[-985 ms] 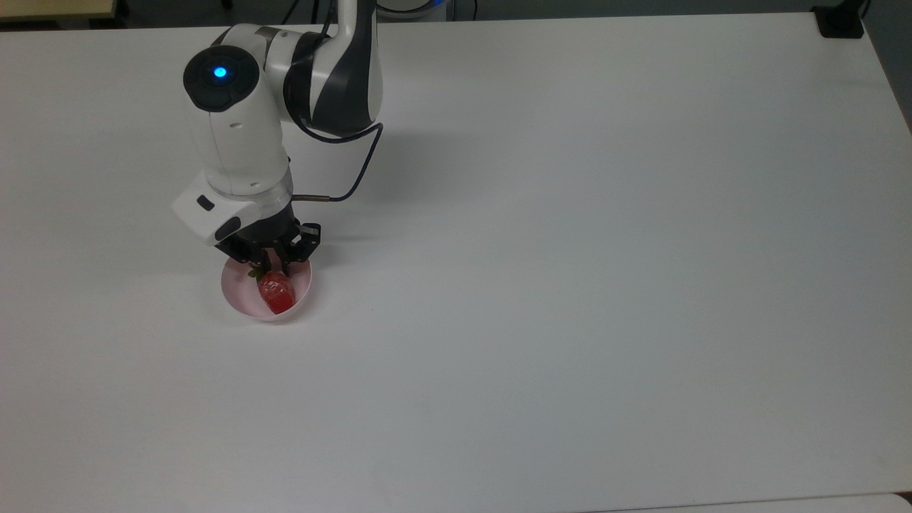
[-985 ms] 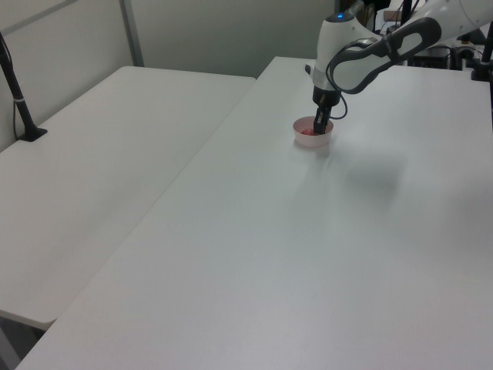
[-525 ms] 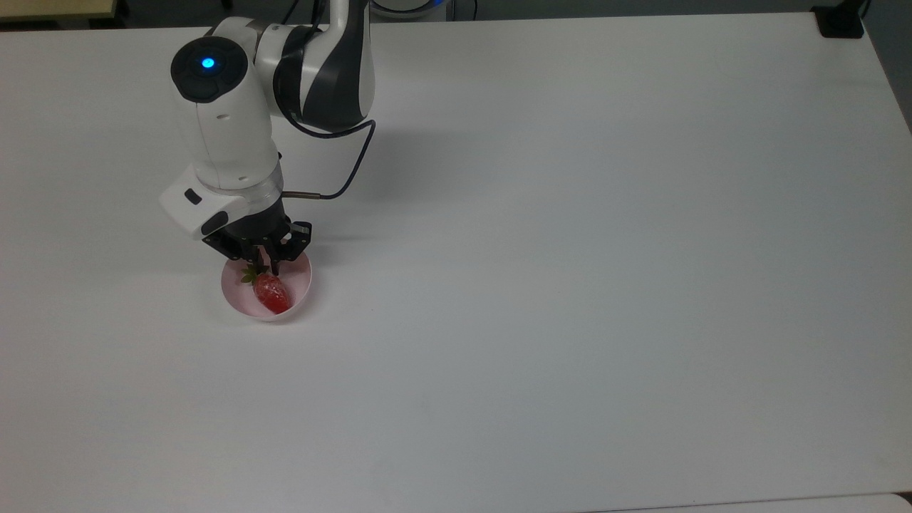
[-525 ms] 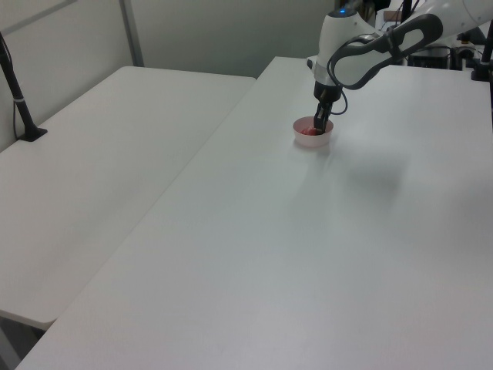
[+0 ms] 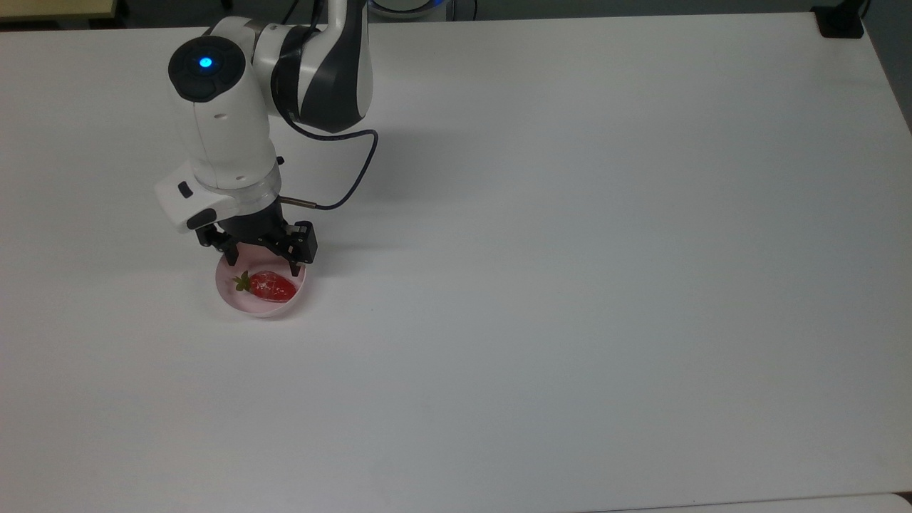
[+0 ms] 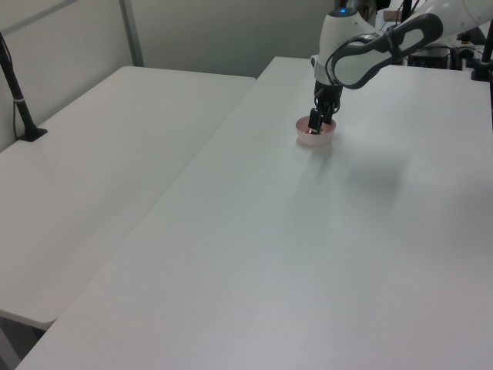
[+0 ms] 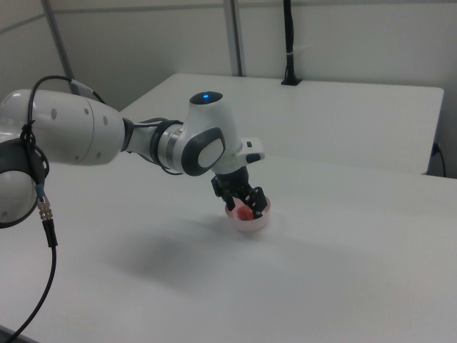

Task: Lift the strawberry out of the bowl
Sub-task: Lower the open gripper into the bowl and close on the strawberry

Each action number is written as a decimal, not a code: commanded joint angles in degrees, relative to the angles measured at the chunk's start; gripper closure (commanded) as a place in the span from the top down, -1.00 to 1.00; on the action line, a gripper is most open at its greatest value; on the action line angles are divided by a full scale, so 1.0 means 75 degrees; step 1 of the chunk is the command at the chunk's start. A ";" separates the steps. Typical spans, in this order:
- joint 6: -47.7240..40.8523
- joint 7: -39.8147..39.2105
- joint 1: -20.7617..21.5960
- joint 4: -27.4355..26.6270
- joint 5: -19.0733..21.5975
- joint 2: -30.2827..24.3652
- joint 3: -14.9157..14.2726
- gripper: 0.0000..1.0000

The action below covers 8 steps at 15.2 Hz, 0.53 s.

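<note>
- One strawberry (image 5: pixel 271 286) lies on its side inside the pale pink bowl (image 5: pixel 229 298), its red tip toward the top view's right and its green cap toward the top view's left.
- My end effector (image 5: pixel 262 261) hangs just above the far rim of that bowl, its two fingers (image 5: pixel 295 269) spread wide apart and gripping nothing; in the top view one fingertip sits over the bowl's left edge and the other over its right edge, with the fruit lying between and slightly in front of them.
- Seen in the right view, the same end effector (image 7: pixel 245 202) reaches down into the mouth of the bowl (image 7: pixel 250 224), where a patch of red strawberry (image 7: pixel 245 212) shows between the dark fingers.
- Seen in the left view, the bowl (image 6: pixel 317 139) is a small pink disc under my end effector (image 6: pixel 316 125), too small there to make out the fruit.
- My white wrist (image 5: pixel 226 142) rises above the bowl, a blue light (image 5: pixel 205 63) glowing on its dark cap, and a thin black cable (image 5: pixel 348 187) loops out to the top view's right.
- White desk (image 5: pixel 570 285) stretches away on every side, the bowl standing toward the top view's left.
- A second white desk (image 6: pixel 100 177) stands alongside in the left view, with a black post (image 6: pixel 17 92) clamped near its edge.
</note>
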 commanded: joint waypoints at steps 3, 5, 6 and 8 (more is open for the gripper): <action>0.0730 0.0980 0.0001 -0.0022 -0.0146 0.0211 -0.0008 0.84; 0.0730 0.1040 -0.0010 -0.0022 -0.0157 0.0246 -0.0008 0.78; 0.0730 0.1028 -0.0010 -0.0022 -0.0169 0.0281 -0.0008 0.72; 0.0742 0.1040 -0.0010 -0.0022 -0.0192 0.0317 -0.0008 0.31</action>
